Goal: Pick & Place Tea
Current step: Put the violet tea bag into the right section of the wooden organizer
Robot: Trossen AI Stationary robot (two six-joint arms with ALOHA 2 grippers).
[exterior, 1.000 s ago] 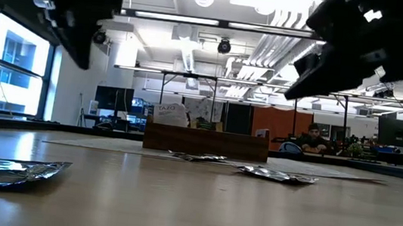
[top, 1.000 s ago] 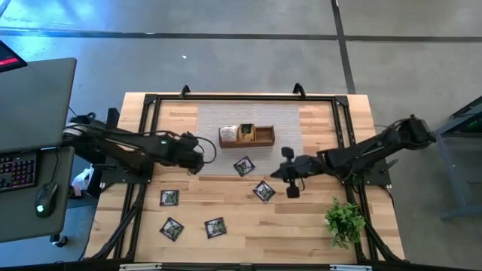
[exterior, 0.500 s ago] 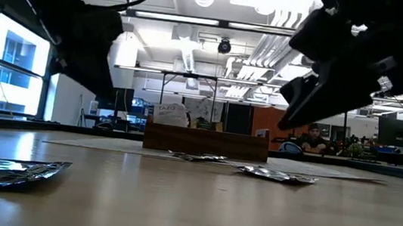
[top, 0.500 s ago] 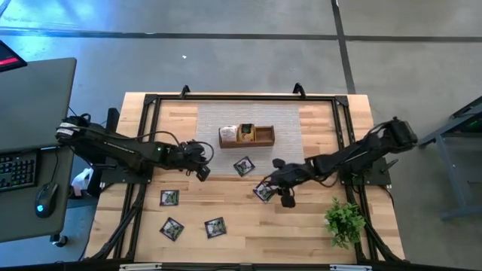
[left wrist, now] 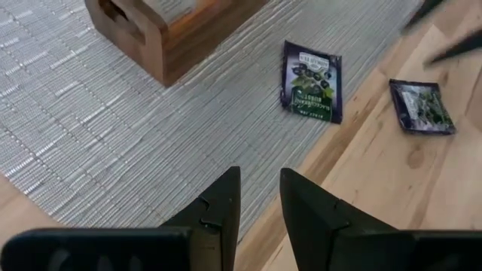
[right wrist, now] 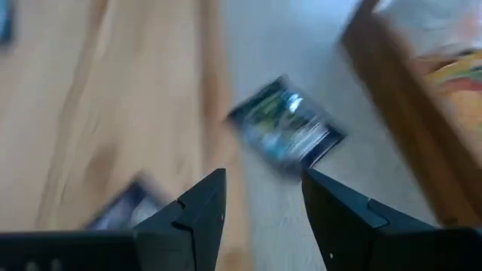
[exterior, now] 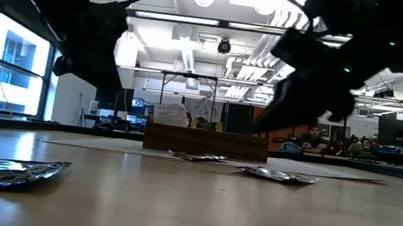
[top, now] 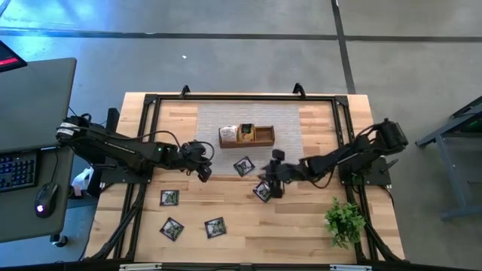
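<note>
Light, thin and slippery, the dark tea sachet [top: 244,166] lies flat on the grey mat [top: 316,120] near the wooden tray [top: 263,135], best pinched by an edge; right hand [top: 273,183] hovers empty, fingers apart; left hand [left wrist: 260,199] empty, slightly parted.

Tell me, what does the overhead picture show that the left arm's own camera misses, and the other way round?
Only the overhead view shows both arms, the small green plant, three tea sachets near the table's front left, and a keyboard off to the side. Only the left wrist view shows the left gripper close up, fingers slightly apart and holding nothing. Both show the wooden tray, the grey mat and the two dark sachets lying by it.
</note>
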